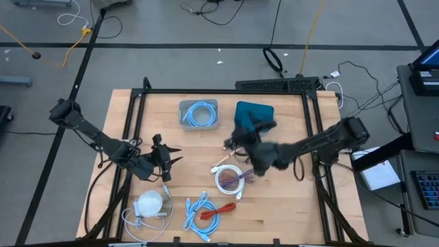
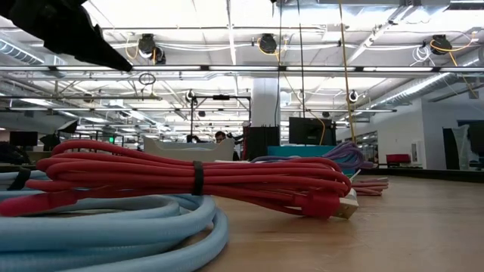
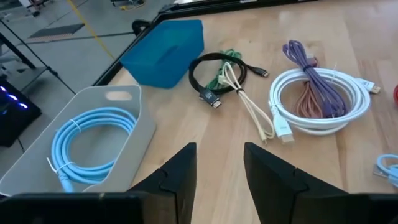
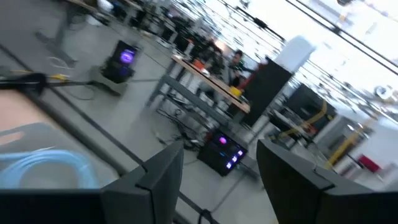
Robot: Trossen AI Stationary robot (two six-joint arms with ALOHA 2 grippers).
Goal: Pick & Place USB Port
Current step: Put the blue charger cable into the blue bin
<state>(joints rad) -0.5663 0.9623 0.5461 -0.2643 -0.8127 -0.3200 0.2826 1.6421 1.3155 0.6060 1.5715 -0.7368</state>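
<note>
Several coiled cables lie on the wooden table: a black one, a cream one, a white coil with a purple cable lying across it, and a red bundle beside light blue cable. A grey bin holds a light blue coil. A blue bin stands to its right. My left gripper is open, raised left of the cables. My right gripper is open above the black cable and holds nothing.
A white cable coil with a round white object lies near the table's front left corner. A black frame rail borders the table. Bare wood shows between the two grippers. People sit at desks in the room behind.
</note>
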